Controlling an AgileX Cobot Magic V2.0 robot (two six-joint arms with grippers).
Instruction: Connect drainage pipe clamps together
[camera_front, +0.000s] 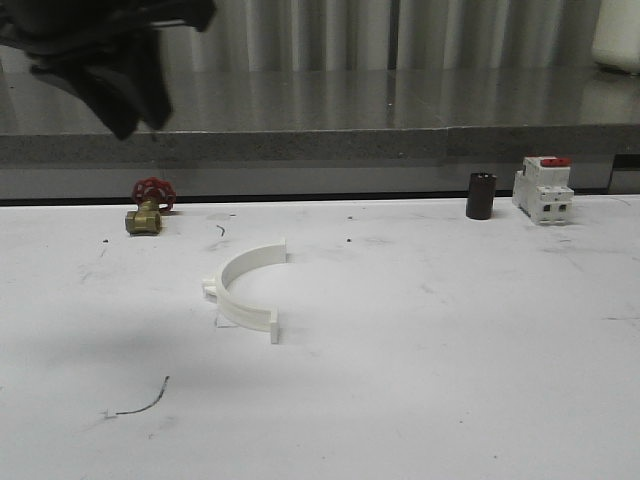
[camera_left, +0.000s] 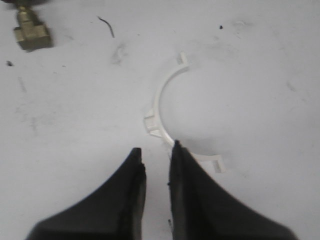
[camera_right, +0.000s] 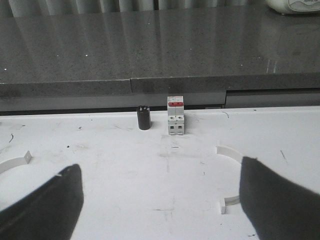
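One white drainage pipe clamp lies on the white table left of the middle, its open side facing right. In the left wrist view the same clamp curves just beyond my left gripper. That gripper's fingers stand a narrow gap apart over bare table, one fingertip in line with the band. A second clamp half lies by the right-hand finger of my right gripper and is partly hidden behind it. This gripper is wide open and holds nothing.
A brass valve with a red handwheel sits at the back left. A black cylinder and a white breaker with a red switch stand at the back right. A grey counter ledge runs behind the table. My left arm hangs dark and blurred at top left.
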